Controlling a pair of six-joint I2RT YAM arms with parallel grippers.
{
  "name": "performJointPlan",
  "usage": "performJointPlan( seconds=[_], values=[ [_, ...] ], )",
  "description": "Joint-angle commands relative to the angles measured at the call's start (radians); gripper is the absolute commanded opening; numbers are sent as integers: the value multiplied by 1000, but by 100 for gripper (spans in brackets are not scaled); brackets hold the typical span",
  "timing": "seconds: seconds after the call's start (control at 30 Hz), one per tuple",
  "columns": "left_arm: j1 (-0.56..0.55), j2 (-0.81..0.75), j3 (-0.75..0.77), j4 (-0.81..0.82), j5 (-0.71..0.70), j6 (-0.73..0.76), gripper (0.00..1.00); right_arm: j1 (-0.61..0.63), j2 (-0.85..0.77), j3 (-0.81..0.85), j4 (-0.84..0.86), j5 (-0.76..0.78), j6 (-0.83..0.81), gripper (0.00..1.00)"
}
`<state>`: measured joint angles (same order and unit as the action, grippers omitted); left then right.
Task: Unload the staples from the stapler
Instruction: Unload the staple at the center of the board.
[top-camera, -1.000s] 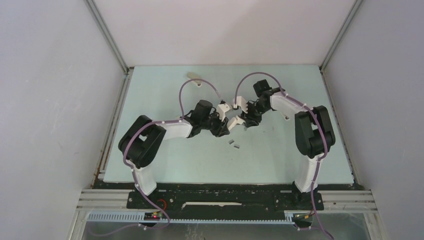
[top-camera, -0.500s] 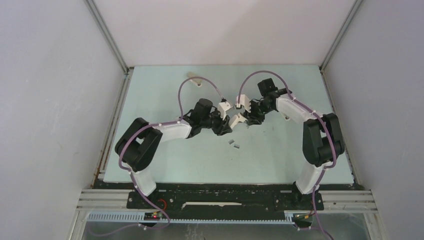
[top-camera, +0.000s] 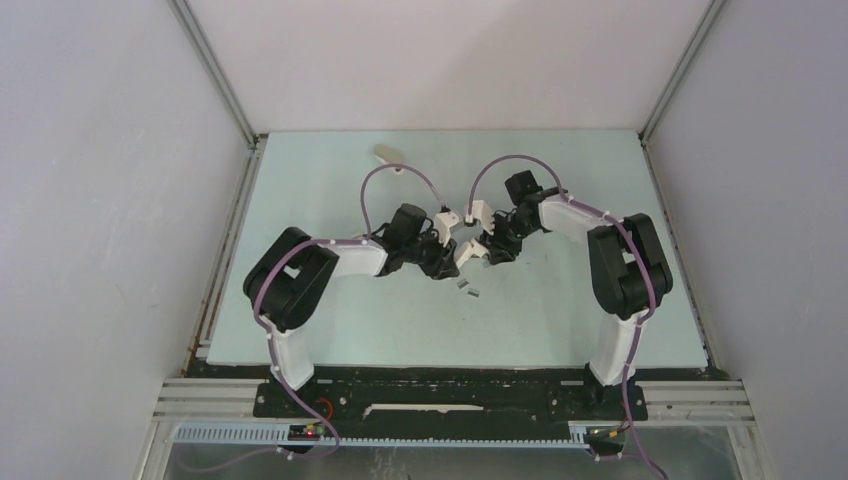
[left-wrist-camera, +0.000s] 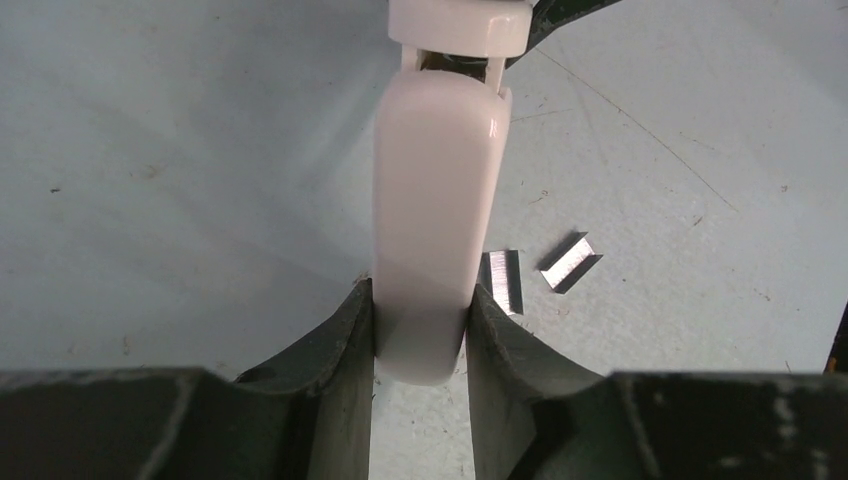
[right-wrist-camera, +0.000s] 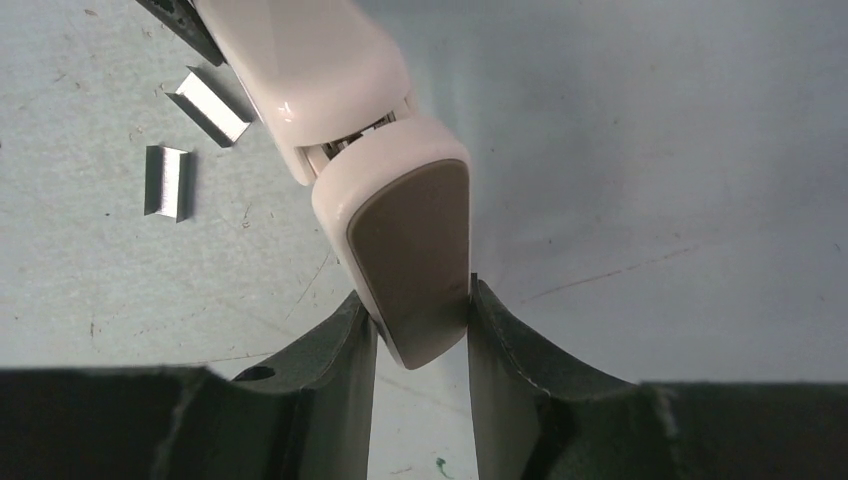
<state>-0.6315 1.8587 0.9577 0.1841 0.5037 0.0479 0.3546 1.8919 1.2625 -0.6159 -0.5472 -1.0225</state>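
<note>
A cream-white stapler (top-camera: 467, 249) is held open above the table between both grippers. My left gripper (left-wrist-camera: 420, 330) is shut on the end of its white arm (left-wrist-camera: 435, 200). My right gripper (right-wrist-camera: 420, 320) is shut on the end of the other arm, which has a brown underside (right-wrist-camera: 410, 240). Two short grey staple strips (top-camera: 467, 288) lie on the table just below the stapler. They show in the left wrist view (left-wrist-camera: 500, 282) and in the right wrist view (right-wrist-camera: 166, 182). In the top view the left gripper (top-camera: 447, 258) and the right gripper (top-camera: 492, 246) face each other.
A small beige object (top-camera: 388, 155) lies at the far side of the pale green table (top-camera: 330, 320). Grey walls stand on the left, right and back.
The right arm swung outward and back, then returned inward. The stapler and both grippers now sit slightly lower, nearer the two staple strips, which have not moved.
</note>
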Motion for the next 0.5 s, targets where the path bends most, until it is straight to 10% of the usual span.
performJointPlan(
  seconds=[0.0,0.47],
  values=[
    [-3,16,49,3,-86,-36,9,18,-20,27,-9,16,122,17],
    [10,-106,-4,59,-38,-118,9,30,-89,61,-178,-188,47,18]
  ],
)
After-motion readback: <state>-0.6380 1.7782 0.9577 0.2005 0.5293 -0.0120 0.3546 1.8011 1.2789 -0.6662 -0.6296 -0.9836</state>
